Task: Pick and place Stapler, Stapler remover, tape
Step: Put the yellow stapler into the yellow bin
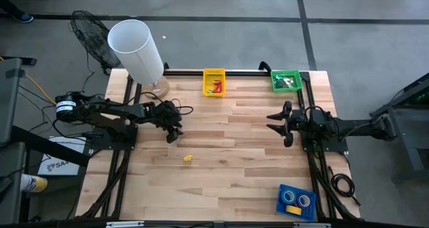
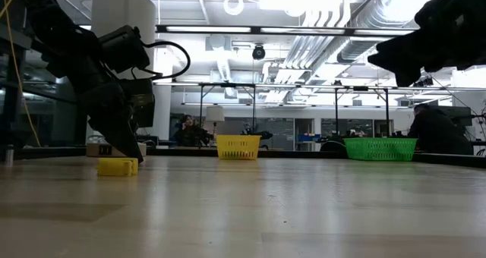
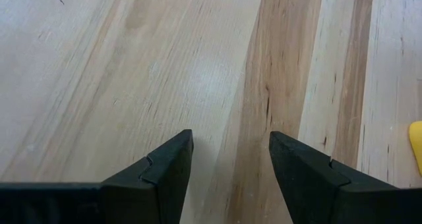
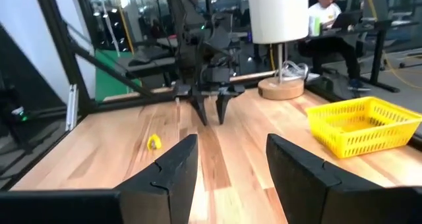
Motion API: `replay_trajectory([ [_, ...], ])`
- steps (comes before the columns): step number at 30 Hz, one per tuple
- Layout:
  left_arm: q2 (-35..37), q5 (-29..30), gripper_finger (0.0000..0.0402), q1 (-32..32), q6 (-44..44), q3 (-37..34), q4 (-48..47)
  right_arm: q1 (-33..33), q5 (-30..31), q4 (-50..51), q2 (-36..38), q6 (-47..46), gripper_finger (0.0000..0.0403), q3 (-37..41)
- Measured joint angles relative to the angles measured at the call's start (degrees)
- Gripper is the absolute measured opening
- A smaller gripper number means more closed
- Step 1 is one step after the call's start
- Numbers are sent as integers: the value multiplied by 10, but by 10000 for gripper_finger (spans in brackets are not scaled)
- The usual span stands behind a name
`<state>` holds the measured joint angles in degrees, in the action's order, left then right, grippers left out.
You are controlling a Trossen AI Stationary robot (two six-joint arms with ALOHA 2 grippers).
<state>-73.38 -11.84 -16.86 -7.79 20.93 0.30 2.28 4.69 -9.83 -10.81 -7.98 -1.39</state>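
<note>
Both grippers' fingers [image 3: 168, 174] apart, empty

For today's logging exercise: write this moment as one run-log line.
left end effector: open, empty, low beside small yellow object | right end effector: open, empty, raised | blue basket: two tape rolls

High view: overhead, slanting down, whole bench [image 1: 221, 134]. Low view: bench-top height, level toward the far room. Left wrist: close on the boards. Right wrist: faces across; shares the yellow basket [image 4: 364, 126] with the high and low views.
</note>
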Motion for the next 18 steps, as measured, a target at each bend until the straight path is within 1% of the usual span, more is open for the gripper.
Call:
replay_trajectory([
  [4,0,0,202,0,0,0,0,0,-15,27,5,0,171,0],
  [7,0,0,202,0,0,0,0,0,-10,50,5,-5,170,0],
  [18,0,2,202,0,0,0,0,0,-12,83,5,-9,170,1],
])
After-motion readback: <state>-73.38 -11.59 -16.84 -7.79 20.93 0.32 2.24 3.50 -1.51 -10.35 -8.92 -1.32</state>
